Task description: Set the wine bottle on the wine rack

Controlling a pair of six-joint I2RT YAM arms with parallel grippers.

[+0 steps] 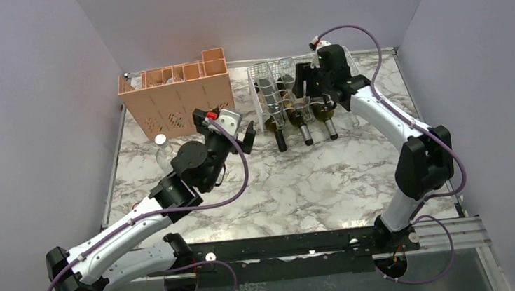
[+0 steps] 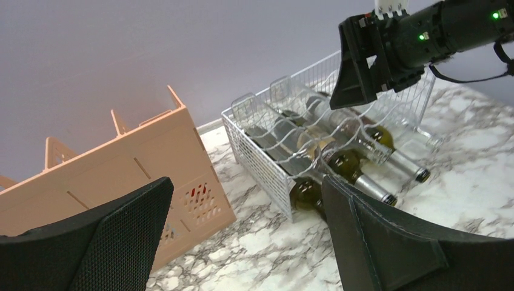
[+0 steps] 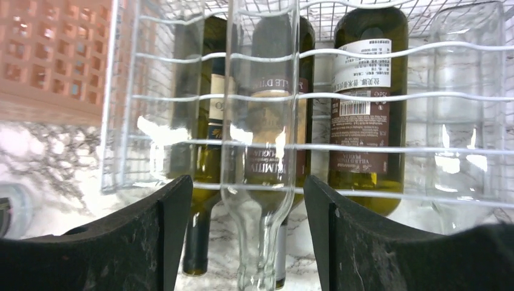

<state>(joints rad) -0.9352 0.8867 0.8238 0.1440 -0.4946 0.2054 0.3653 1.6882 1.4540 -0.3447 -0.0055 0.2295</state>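
Observation:
The white wire wine rack [image 1: 291, 95] stands at the back of the marble table, right of centre. Three dark green wine bottles [image 1: 303, 117] lie in its lower tier, necks toward the front. In the right wrist view a clear glass bottle [image 3: 262, 121] lies on an upper wavy cradle of the rack [image 3: 424, 97]. My right gripper [image 3: 245, 188] is open, still above that bottle, its fingers not yet around it. It hangs over the rack in the top view [image 1: 306, 88]. My left gripper [image 1: 233, 125] is open and empty, left of the rack [image 2: 267, 170].
A peach-orange compartment crate [image 1: 174, 96] stands at the back left, close to the rack. A clear bottle with a white cap [image 1: 163, 148] stands upright in front of it, beside my left arm. Purple walls close in the back and sides.

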